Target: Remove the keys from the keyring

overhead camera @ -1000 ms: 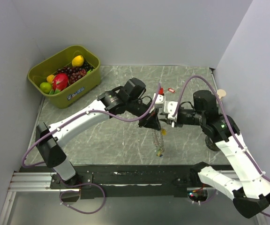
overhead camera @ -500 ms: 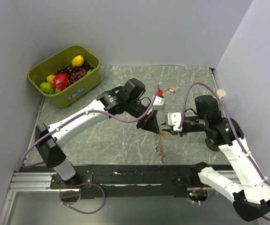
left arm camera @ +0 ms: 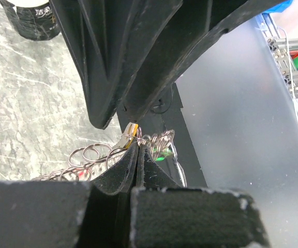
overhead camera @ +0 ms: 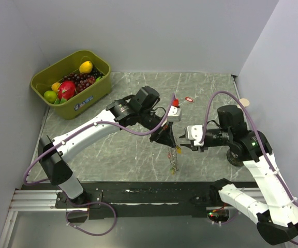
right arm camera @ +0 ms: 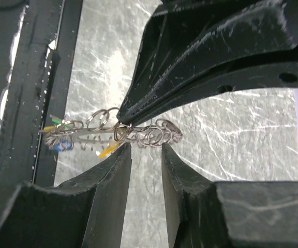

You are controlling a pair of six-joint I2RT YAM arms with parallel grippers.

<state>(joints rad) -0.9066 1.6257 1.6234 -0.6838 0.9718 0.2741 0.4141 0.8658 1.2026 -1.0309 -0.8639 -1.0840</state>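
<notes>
The keyring (overhead camera: 173, 159) is a chain of silvery rings hanging from my left gripper (overhead camera: 167, 143), which is shut on its upper end. In the left wrist view the pads (left arm camera: 137, 144) pinch the rings (left arm camera: 159, 140) beside a yellow key (left arm camera: 130, 135), with a green key (left arm camera: 162, 154) behind. My right gripper (overhead camera: 182, 141) is open just right of the chain. In the right wrist view its tips (right arm camera: 145, 147) stand apart just under the keyring (right arm camera: 154, 135), holding nothing. A yellow key (right arm camera: 107, 150) and a blue key (right arm camera: 61, 145) dangle there. A loose red key (overhead camera: 189, 99) lies at the back.
A green bin (overhead camera: 89, 99) of fruit stands at the back left. A small red piece (overhead camera: 176, 102) lies by the left wrist. A dark round object (overhead camera: 235, 158) sits behind the right arm. The black rail (overhead camera: 138, 191) runs along the table's near edge.
My right gripper has pulled away from the left gripper toward the near edge and opened slightly. The chain now hangs straighter below the left gripper.
</notes>
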